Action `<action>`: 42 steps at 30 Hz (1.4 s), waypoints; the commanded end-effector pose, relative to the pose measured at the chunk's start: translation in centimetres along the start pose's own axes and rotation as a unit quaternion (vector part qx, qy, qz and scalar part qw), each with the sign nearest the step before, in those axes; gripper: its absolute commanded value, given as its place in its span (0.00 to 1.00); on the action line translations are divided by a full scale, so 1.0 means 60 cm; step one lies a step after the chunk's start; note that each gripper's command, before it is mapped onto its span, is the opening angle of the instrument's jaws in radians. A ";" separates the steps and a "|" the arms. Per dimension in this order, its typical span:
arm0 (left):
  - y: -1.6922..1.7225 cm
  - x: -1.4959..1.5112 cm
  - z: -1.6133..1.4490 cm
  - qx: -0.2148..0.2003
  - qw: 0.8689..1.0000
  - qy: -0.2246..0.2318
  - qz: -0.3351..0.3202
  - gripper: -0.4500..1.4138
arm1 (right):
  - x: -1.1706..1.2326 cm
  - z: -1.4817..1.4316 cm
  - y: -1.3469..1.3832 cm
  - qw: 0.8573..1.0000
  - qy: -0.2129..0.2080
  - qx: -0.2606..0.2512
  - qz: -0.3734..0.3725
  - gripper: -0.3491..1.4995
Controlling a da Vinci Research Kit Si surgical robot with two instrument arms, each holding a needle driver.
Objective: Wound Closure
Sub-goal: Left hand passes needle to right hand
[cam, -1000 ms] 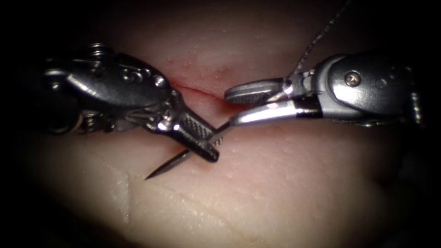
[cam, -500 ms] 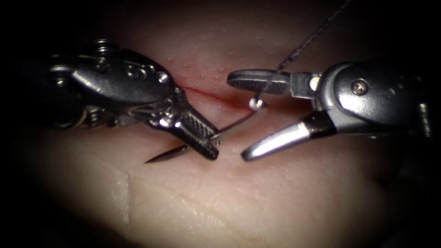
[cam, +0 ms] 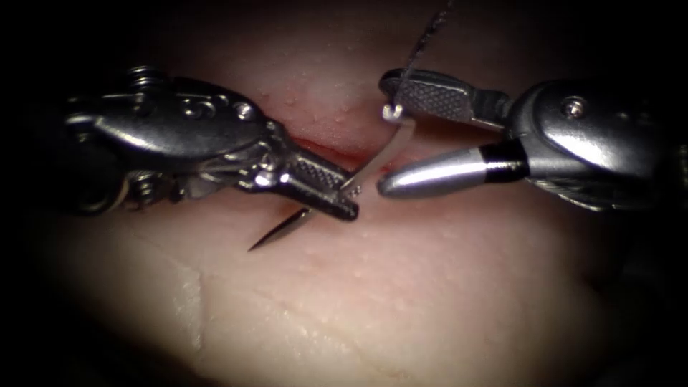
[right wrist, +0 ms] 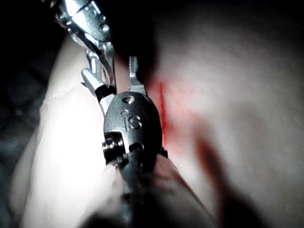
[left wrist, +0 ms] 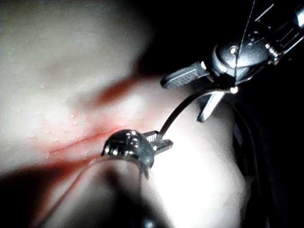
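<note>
Left claw (cam: 342,204) around needle (cam: 369,168) above tissue (cam: 401,287); right claw (cam: 390,136) agape, empty

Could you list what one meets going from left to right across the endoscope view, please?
Left arm's tool, holding the needle near mid-curve → needle's tip, free above the tissue → needle's thread end → right arm's tool, open, holding nothing.

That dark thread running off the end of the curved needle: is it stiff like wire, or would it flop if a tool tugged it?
Probably limp: the thread trails off thin and slightly wavy from the needle, which looks rigid and keeps its curve in the left tool. It likely weighs almost nothing. The right tool is open, holding nothing.
</note>
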 end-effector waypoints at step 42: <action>0.0002 -0.0008 0.0021 0.194 0.962 0.188 -0.026 0.00 | 0.0026 0.0062 -0.0012 0.980 -0.013 -0.182 -0.082 0.84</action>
